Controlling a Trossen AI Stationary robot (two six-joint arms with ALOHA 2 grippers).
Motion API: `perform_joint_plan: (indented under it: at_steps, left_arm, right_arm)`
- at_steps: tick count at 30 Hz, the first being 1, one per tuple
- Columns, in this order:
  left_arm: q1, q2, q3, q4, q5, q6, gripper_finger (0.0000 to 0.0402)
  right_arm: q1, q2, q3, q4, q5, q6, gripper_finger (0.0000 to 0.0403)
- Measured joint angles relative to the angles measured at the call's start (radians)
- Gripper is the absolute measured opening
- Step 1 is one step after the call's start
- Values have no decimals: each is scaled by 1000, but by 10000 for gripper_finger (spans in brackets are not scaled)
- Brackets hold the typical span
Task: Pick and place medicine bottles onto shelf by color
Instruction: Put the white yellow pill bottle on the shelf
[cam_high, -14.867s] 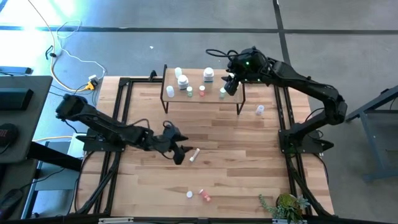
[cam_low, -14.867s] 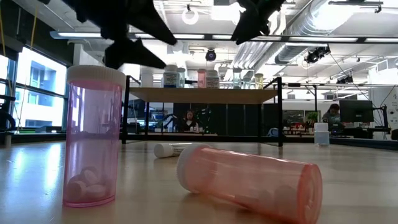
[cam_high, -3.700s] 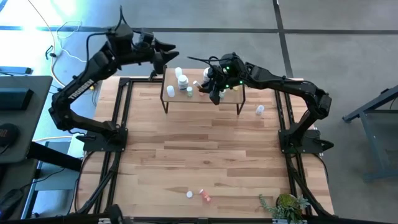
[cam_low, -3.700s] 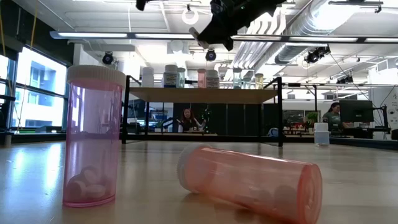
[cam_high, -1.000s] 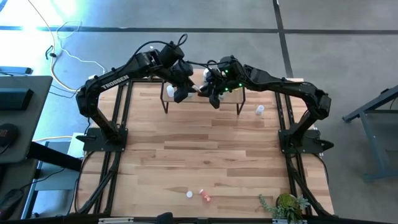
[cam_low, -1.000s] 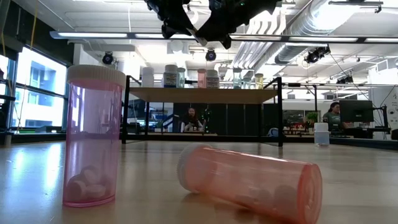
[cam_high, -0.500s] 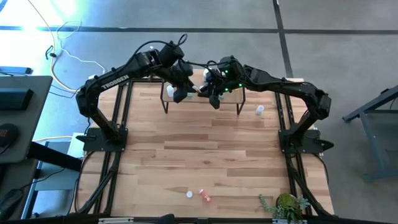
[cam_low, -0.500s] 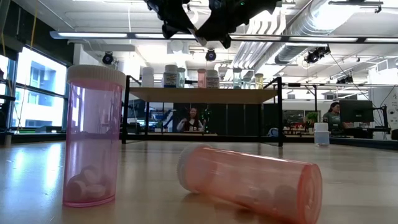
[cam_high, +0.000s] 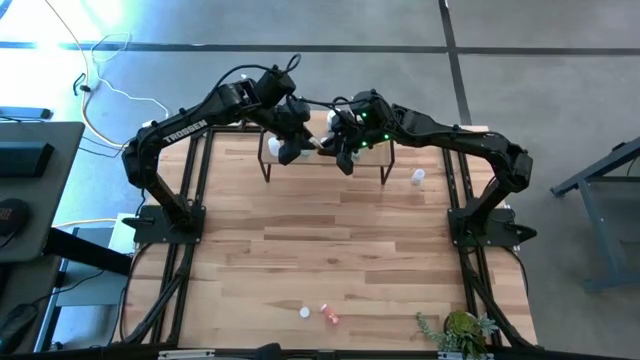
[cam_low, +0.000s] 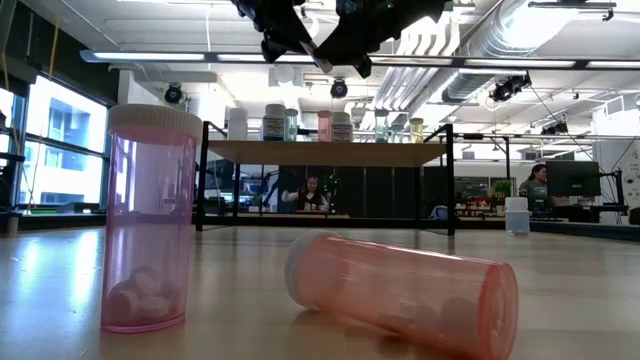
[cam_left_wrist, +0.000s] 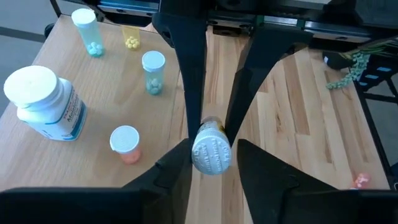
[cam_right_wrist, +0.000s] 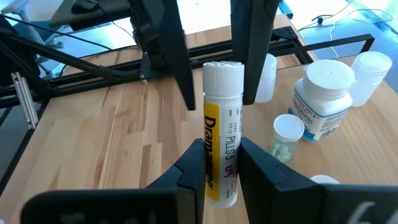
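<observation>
Printed in white along the left arm (cam_high: 185, 125): "TROSSEN". Just right of that, above the shelf (cam_high: 372, 158), the left gripper (cam_high: 298, 140), fingers (cam_right_wrist: 163, 56) set close on either side of a white tube's (cam_high: 322, 143) ribbed cap; cannot tell whether pressing on it or a shade apart. Then the right gripper (cam_high: 338, 150), pinching the same white tube lower down its body, held in the air over the shelf board.

Readable only from the right wrist: yellow label down the tube, black letters "Dram", with "PILLS" in black beside it. From the left wrist, only the cap's round top, with embossed writing too fine to read. Beside it on the shelf, a large white bottle (cam_left_wrist: 45, 102) with a blue-printed label, not legible, plus small vials (cam_left_wrist: 153, 71) of pale pills.

Farther right on the table, a lone white bottle (cam_high: 417, 177). Seen close only in the low view: an upright pink vial (cam_low: 150, 220) with white pills, and right of it a pink vial on its side (cam_low: 400, 290).
</observation>
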Motion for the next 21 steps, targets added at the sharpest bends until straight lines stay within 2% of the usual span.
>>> perform_joint_plan:
  at_steps: [10, 15, 21]
  left_arm:
    - [0, 0, 0, 16, 3, -25, 166]
    - [0, 0, 0, 16, -5, -28, 172]
    - [0, 0, 0, 15, -66, -45, 162]
  right_arm:
    - [0, 0, 0, -2, 3, 0, 57]
    - [0, 0, 0, -2, 3, 0, 57]
    - [0, 0, 0, -2, 2, 0, 57]
